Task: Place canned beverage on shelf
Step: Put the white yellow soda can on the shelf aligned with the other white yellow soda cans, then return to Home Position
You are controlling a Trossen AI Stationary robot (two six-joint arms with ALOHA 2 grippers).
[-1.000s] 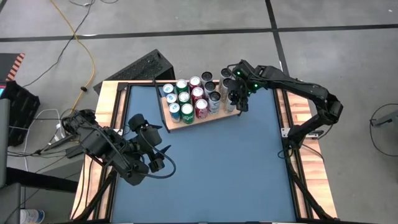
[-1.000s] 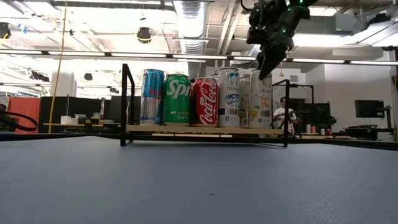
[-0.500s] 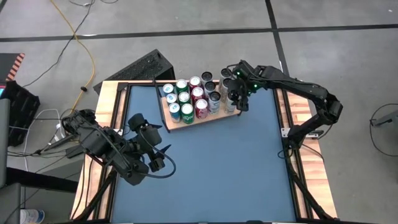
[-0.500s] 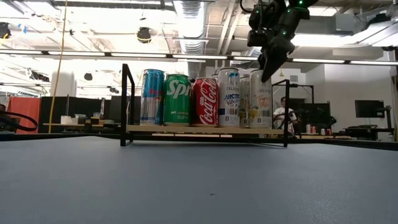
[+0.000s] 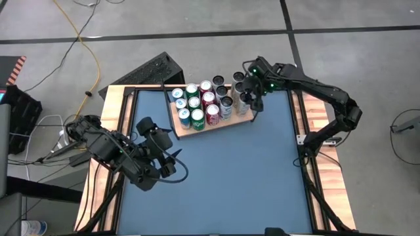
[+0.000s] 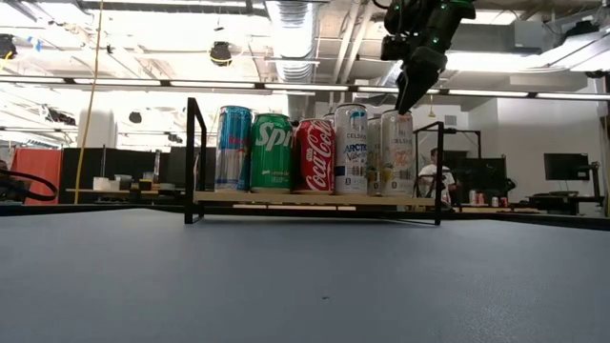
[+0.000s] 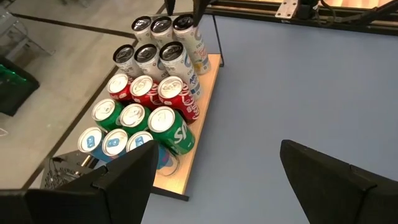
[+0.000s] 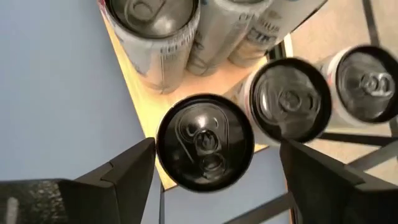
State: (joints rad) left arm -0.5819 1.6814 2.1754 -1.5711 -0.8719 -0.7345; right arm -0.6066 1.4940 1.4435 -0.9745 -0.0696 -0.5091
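Observation:
The shelf [image 5: 220, 123], a light-wood board in a black wire frame, stands on the blue table [image 5: 223, 177] at the far middle and carries several upright cans. My right gripper [image 6: 408, 95] hangs open just above a pale can [image 6: 397, 152] at the shelf's right end. In the right wrist view that can's dark top [image 8: 205, 142] shows between and below the open fingers, untouched. My left gripper [image 5: 172, 159] waits open above the table's left part, pointing toward the shelf [image 7: 205, 87].
Blue, green, red and pale cans [image 7: 140, 118] fill the shelf in rows. The table's near and right parts [image 5: 262, 190] are bare blue surface. Wooden side rails [image 5: 308, 124] edge the table. A person [image 6: 437, 176] sits far behind the table.
My right gripper has risen from around the top of the pale can at the shelf's right end and drawn a little toward the table's far edge. The can stays upright on the shelf.

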